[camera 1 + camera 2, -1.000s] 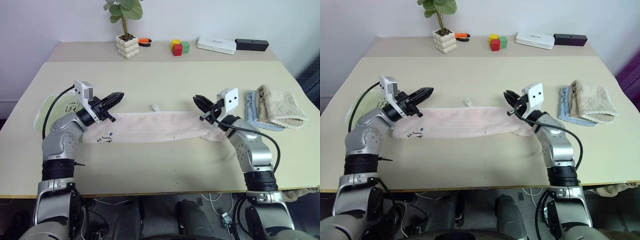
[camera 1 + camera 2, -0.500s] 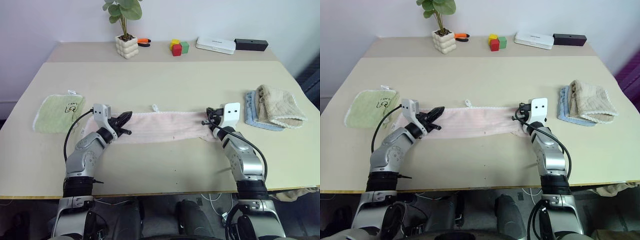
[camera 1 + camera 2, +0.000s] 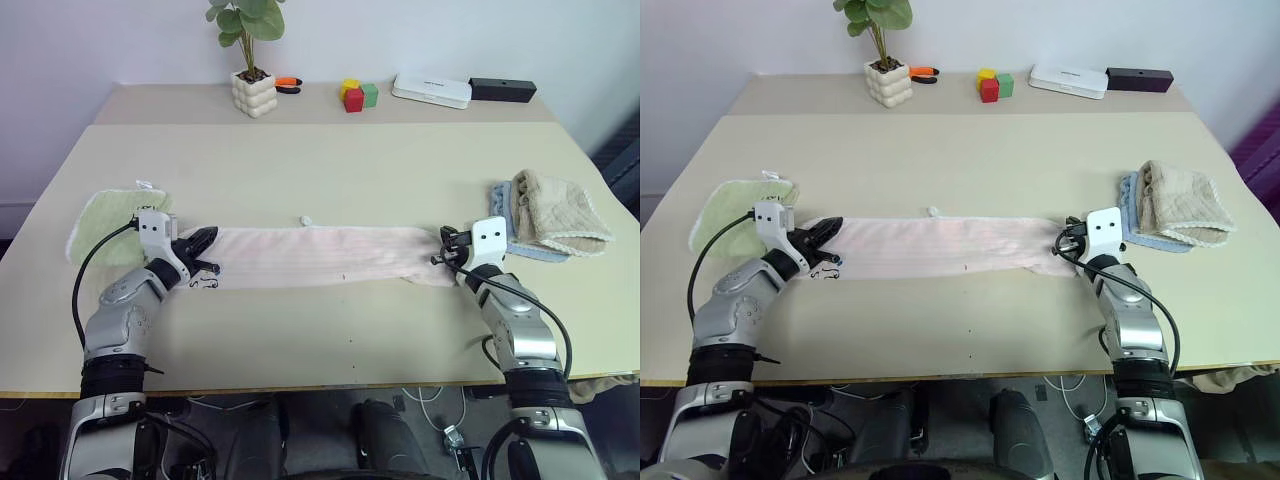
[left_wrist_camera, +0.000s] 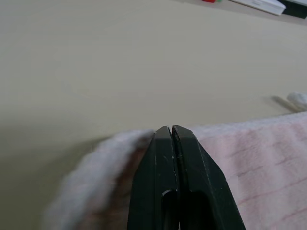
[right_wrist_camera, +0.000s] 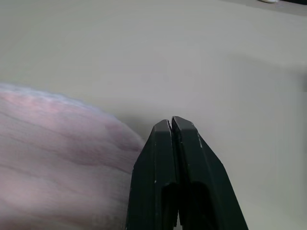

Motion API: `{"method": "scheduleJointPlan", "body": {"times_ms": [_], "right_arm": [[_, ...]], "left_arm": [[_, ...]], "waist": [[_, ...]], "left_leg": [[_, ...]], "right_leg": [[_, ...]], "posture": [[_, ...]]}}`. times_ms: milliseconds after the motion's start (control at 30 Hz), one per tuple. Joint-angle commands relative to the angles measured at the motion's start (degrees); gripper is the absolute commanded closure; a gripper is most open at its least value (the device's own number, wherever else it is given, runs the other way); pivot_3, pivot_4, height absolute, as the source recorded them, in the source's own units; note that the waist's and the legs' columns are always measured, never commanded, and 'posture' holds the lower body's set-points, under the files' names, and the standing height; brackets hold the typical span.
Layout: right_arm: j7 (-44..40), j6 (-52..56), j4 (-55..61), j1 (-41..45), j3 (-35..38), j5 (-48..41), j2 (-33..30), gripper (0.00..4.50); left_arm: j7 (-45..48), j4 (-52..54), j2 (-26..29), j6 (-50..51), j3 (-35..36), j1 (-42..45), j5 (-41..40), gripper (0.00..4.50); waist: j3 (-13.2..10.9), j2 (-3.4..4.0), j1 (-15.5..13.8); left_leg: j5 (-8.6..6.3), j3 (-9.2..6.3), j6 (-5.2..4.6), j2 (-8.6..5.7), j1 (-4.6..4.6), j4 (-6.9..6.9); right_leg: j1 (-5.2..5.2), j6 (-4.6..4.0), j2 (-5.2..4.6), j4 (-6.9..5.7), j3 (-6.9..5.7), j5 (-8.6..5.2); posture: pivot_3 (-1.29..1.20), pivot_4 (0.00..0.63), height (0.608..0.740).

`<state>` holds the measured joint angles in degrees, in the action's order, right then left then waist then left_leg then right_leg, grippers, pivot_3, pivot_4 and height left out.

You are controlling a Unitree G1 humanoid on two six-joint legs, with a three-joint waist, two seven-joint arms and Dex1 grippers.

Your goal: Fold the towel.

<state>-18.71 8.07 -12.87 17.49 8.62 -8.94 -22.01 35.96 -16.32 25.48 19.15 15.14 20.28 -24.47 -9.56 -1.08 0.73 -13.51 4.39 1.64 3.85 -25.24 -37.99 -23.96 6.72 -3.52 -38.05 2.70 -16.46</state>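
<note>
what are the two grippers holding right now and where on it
Cannot be told: both are shut, the left gripper at the pink towel's left end, the right gripper at its right end.

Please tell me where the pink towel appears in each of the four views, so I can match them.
Left eye view: the towel stretches across the table's middle.
Right eye view: same strip, between both arms.
Left wrist view: lower right, beside the left gripper.
Right wrist view: lower left, beside the right gripper.
Shared landmark: the table.
</note>
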Motion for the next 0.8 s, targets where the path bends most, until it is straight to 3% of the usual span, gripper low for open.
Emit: {"method": "scheduleJointPlan", "body": {"times_ms": [33,200,267,333,467,533,800], "right_arm": [[-2.9,-1.4,1.4,2.5,0.7,-1.5,-1.2,4.48],[-11.7,2.1,10.3,1.7,1.3,-9.4,-2.3,4.48],[-19.3,2.1,15.1,-1.3,1.5,-12.9,-5.7,3.96],[-24.9,1.5,18.4,-4.9,1.5,-14.0,-9.6,3.24],[-31.7,3.0,23.5,-12.3,3.8,-16.9,-16.1,1.18],[-33.7,-2.4,24.2,-16.5,2.9,-11.2,-20.1,0.11],[-31.7,-17.4,17.8,-18.8,0.3,4.0,-25.9,0.04]], "left_arm": [[0.8,1.7,0.3,-0.9,0.1,0.0,-0.2,4.50],[1.0,3.9,-0.9,-0.6,-1.4,-0.3,-0.1,4.50],[1.4,4.0,-1.1,-1.0,-1.7,-0.4,0.1,4.50],[1.5,3.6,-1.1,-1.3,-1.8,-0.4,0.2,4.50],[1.7,3.3,-0.7,-1.4,-1.5,0.0,0.0,4.50],[1.8,3.9,-0.5,-1.1,-1.5,0.1,-0.3,4.50],[4.8,4.6,0.9,0.0,-1.9,1.3,-1.4,4.50]], "waist": [[0.0,0.00,0.0],[0.0,0.00,-0.1],[0.0,0.00,-0.4],[0.0,-0.02,-0.6],[0.0,-0.02,-1.0],[0.0,-0.03,-1.0],[0.0,-0.04,-1.1]], "left_leg": [[0.00,0.00,0.00,0.00,0.00,0.00],[0.00,0.00,0.00,0.00,-0.02,0.00],[0.00,-0.01,0.00,0.00,-0.02,0.00],[-0.02,-0.04,-0.03,-0.01,-0.04,0.00],[-0.04,-0.04,-0.06,-0.01,0.13,-0.01],[-0.04,-0.04,-0.06,-0.01,0.22,0.00],[-0.05,-0.03,-0.07,-0.02,0.46,0.01]], "right_leg": [[0.00,0.00,0.00,0.00,0.00,0.00],[0.00,0.00,0.00,0.01,0.00,0.00],[0.00,0.00,0.00,0.01,0.00,0.00],[0.04,0.01,0.00,0.07,-0.02,0.00],[0.27,0.00,0.00,0.17,-0.03,0.00],[0.35,0.00,0.00,0.17,-0.03,-0.01],[0.57,0.00,0.00,0.25,-0.02,-0.01]], "posture": [[0.00,0.150,0.735],[0.00,0.150,0.735],[0.00,0.150,0.735],[0.00,0.150,0.735],[0.00,0.150,0.735],[0.00,0.150,0.735],[0.00,0.150,0.735]]}}
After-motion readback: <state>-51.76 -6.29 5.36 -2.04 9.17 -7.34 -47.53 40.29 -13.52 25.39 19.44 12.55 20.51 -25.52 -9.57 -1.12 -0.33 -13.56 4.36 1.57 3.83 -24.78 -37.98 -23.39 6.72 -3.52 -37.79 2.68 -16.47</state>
